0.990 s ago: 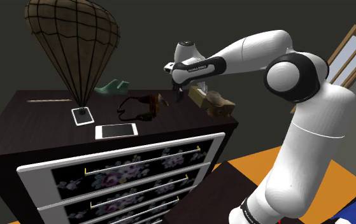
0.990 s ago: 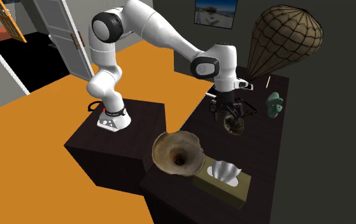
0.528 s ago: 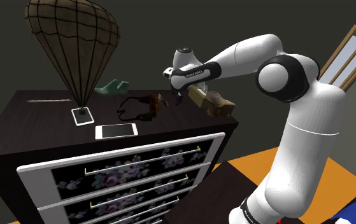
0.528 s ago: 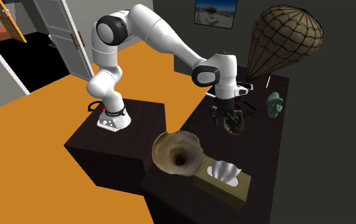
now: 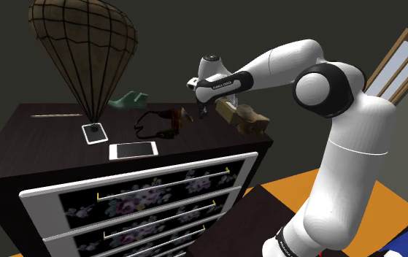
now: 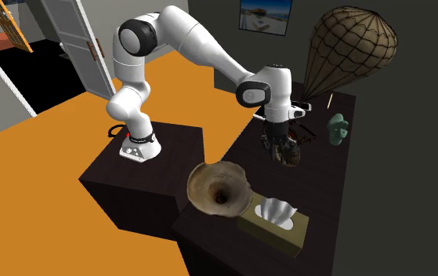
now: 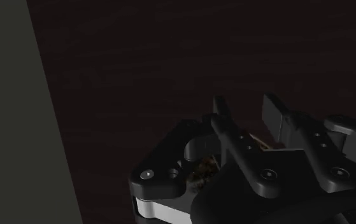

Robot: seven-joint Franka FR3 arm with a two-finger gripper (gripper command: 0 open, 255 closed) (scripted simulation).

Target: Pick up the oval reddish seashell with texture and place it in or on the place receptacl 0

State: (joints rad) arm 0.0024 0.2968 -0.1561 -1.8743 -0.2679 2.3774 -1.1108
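Observation:
The small reddish-brown textured seashell (image 5: 182, 117) lies on the dark dresser top (image 5: 41, 146), beside a loop of black wire. My black gripper (image 5: 204, 111) points down at the seashell (image 6: 290, 157) and its fingers straddle it. In the second exterior view the gripper (image 6: 282, 150) sits low over the shell. In the wrist view the gripper (image 7: 246, 105) has its fingers (image 7: 220, 111) a narrow gap apart. Brown bits of the shell (image 7: 203, 168) peek out by their bases. Nothing is visibly clasped, and the shell rests on the dresser.
A netted balloon-shaped lamp (image 5: 85, 44), a white tablet (image 5: 133, 150), a smaller white device (image 5: 95, 133) and a green figure (image 6: 336, 129) stand on the dresser. A wide brown funnel-shaped vessel (image 6: 219, 188) and a tissue box (image 6: 276, 221) sit at the end by the arm.
The arm came down over the seashell in the first half second. Since then the fingers have drawn closer together around it. The shell has not moved.

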